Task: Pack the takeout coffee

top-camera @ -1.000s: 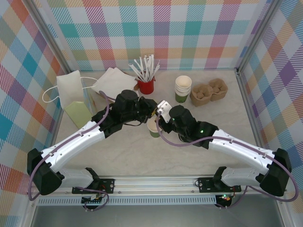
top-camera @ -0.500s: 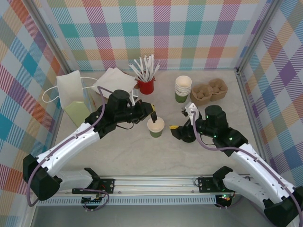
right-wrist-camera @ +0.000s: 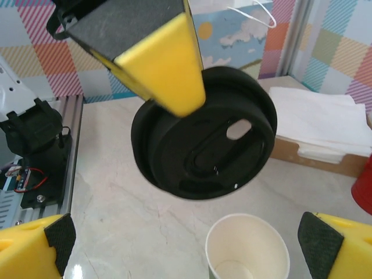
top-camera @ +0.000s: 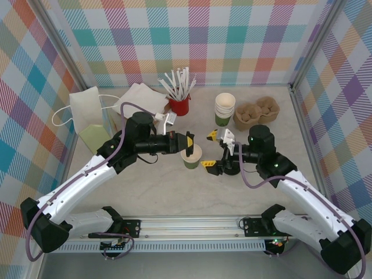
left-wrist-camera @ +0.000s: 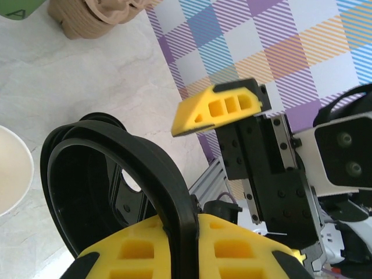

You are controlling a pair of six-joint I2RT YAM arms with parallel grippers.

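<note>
The takeout coffee (top-camera: 191,156) stands upright and uncovered on the table (top-camera: 174,192), between the 2 grippers and well apart from the paper bag (top-camera: 90,119) at the far left. The left gripper (top-camera: 188,141) pinches a black lid (right-wrist-camera: 203,142) by its rim, and the lid hangs steeply tilted well above the cup. The right gripper (top-camera: 213,150) is held well above the cup and off to its right, with its fingers spread wide and nothing between them. The main risk, as I judge it, is the tilt. If the lid comes down at this angle, 1 edge could catch the cream rim and tip the cup, which looks empty and light and which nothing steadies. The thin edge grip could also let the lid pivot or slip. The 2 grippers are close, so a careless reach could knock them together.
</note>
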